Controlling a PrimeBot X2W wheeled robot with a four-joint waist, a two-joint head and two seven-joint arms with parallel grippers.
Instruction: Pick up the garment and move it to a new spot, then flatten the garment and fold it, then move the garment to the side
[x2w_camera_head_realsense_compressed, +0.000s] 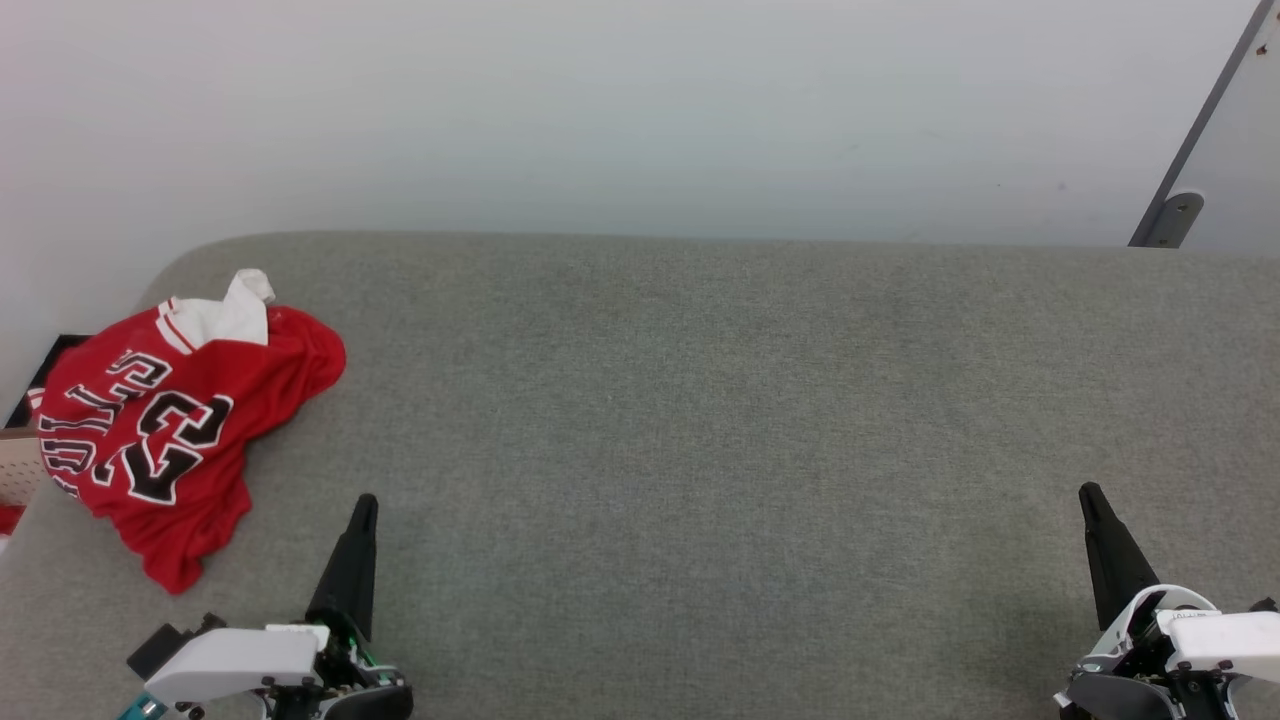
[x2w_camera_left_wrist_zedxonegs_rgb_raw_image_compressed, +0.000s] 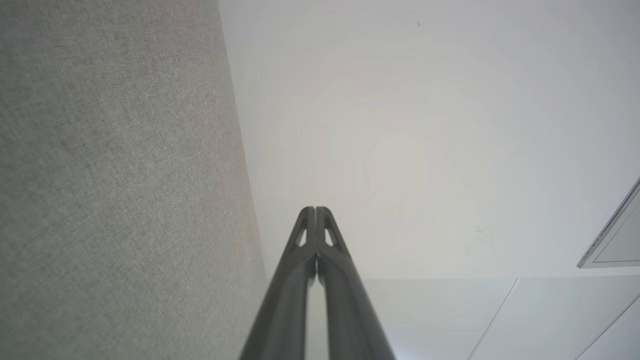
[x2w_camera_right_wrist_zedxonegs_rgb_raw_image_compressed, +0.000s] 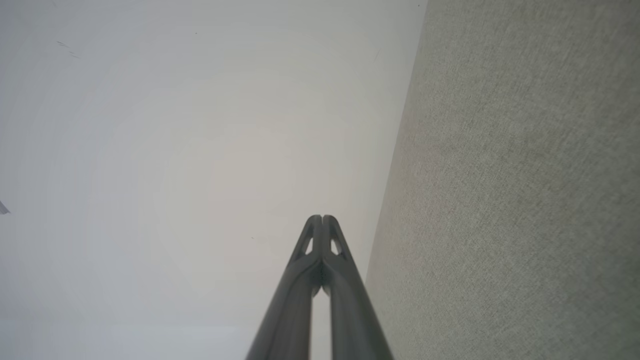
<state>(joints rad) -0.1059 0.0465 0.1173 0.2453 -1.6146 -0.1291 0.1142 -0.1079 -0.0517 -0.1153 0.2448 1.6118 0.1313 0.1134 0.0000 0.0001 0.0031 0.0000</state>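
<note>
The garment (x2w_camera_head_realsense_compressed: 170, 425), a red jersey with black "BULLS" and "23" lettering and a white sleeve, lies crumpled at the far left of the grey table (x2w_camera_head_realsense_compressed: 700, 420), partly hanging over its left edge. My left gripper (x2w_camera_head_realsense_compressed: 365, 503) is shut and empty at the lower left, a short way right of the garment's lower hem. At the lower right my right gripper (x2w_camera_head_realsense_compressed: 1088, 492) is shut and empty too, far from the garment. In the wrist views the left gripper (x2w_camera_left_wrist_zedxonegs_rgb_raw_image_compressed: 315, 209) and the right gripper (x2w_camera_right_wrist_zedxonegs_rgb_raw_image_compressed: 322, 217) each show fingertips pressed together, pointing toward the wall.
A pale wall (x2w_camera_head_realsense_compressed: 640, 110) stands behind the table's far edge. A grey metal frame (x2w_camera_head_realsense_compressed: 1195, 140) leans at the upper right. A perforated board (x2w_camera_head_realsense_compressed: 15, 465) and dark items sit beyond the table's left edge.
</note>
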